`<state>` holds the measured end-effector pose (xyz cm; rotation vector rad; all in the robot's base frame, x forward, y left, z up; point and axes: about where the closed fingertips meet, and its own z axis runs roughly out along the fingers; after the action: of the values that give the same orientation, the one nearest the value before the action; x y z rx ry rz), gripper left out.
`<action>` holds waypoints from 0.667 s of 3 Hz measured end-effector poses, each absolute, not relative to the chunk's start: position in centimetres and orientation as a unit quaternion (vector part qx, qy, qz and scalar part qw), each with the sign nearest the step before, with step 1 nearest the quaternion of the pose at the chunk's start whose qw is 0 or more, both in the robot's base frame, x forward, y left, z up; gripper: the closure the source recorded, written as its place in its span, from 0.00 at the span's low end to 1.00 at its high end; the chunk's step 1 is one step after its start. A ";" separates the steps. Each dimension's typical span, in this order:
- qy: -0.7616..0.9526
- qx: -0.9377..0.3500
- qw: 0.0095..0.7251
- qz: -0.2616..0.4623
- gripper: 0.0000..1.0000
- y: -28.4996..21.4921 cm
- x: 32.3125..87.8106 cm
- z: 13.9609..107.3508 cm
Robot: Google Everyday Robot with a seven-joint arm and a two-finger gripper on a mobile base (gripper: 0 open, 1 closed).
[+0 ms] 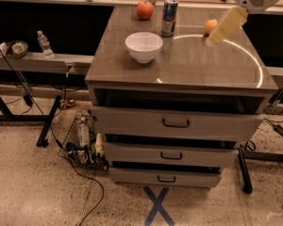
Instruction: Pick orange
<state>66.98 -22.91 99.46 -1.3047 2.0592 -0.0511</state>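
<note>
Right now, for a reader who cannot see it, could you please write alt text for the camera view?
The robot's end effector hangs close beside the orange near the far edge of a grey drawer cabinet; whether they touch is unclear. A white bowl, a drink can and a red apple stand further left on it.
</note>
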 end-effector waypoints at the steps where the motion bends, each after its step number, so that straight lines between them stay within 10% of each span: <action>1: 0.820 -0.421 0.387 0.029 0.00 -24.4 72.8 96.7; 2: 0.836 -0.348 0.416 0.083 0.00 -25.3 78.4 92.9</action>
<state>78.45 -25.33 92.91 -0.8743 2.1001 0.2090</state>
